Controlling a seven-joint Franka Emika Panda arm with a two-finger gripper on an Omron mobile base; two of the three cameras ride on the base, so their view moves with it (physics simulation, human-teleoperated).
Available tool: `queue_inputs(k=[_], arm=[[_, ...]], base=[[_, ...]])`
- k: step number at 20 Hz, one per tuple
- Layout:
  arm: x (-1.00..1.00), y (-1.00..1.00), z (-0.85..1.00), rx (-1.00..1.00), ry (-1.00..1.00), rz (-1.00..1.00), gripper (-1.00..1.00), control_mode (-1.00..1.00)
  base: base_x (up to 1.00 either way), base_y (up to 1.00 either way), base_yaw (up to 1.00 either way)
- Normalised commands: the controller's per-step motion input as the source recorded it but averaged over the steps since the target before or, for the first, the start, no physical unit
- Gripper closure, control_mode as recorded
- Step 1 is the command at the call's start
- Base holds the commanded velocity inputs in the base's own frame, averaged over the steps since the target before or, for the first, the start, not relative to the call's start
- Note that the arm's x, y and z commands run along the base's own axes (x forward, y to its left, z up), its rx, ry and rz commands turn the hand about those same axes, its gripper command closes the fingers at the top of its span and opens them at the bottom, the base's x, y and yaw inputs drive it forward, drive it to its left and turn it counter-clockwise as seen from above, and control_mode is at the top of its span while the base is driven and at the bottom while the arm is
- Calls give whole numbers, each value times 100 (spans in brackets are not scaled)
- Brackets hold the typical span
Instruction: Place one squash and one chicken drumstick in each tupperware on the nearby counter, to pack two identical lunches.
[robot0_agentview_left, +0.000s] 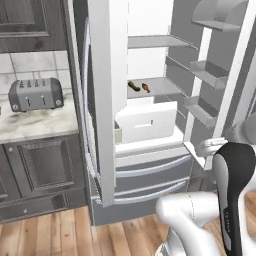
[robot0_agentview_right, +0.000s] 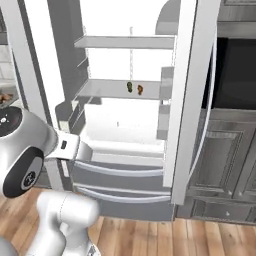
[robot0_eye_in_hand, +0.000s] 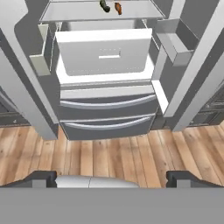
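Left base view: toaster (robot0_agentview_left: 36, 94) on marble counter (robot0_agentview_left: 35, 125) at left middle of frame, dark cabinets below; open fridge (robot0_agentview_left: 150, 125) filling centre and right. Right base view: same fridge (robot0_agentview_right: 125, 140) from other side, door edge (robot0_agentview_right: 192, 100) cutting down right of centre, dark cabinet panels (robot0_agentview_right: 225, 160) at right; no toaster here. Hand view: looking down at fridge front (robot0_eye_in_hand: 107, 109) from above, white drawer (robot0_eye_in_hand: 105, 54) pulled out in upper centre, two lower drawer handles below it, wood floor (robot0_eye_in_hand: 109, 157) across bottom half.

Gripper (robot0_eye_in_hand: 111, 179) at bottom of hand view, finger tips (robot0_eye_in_hand: 39, 178) far apart at left and right bottom edges, spread wide, nothing between them, touching nothing.

Slim dark green squash (robot0_agentview_left: 133, 86) and orange-brown drumstick (robot0_agentview_left: 145, 87) side by side on fridge shelf (robot0_agentview_left: 155, 86), upper centre of left base view. Same pair in right base view, squash (robot0_agentview_right: 129, 87) left of drumstick (robot0_agentview_right: 140, 90), centre upper. In hand view squash (robot0_eye_in_hand: 105, 6) and drumstick (robot0_eye_in_hand: 118, 7) at very top centre, well apart from gripper, far above finger tips in frame, above pulled-out drawer.
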Motion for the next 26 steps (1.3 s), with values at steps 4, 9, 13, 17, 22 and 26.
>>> queue_inputs(k=[4,9,13,17,22,26], arm=[[0,0,0,0,0,0,-100,100],[0,0,0,0,0,0,-100,100],[0,0,0,0,0,0,-100,100],[0,0,0,0,0,0,-100,100],[0,0,0,0,0,0,-100,100],[0,0,0,0,0,0,-100,100]], base=[[67,-37,1],[65,-34,1],[77,-20,1],[83,-8,0],[88,-18,0],[84,-11,1]])
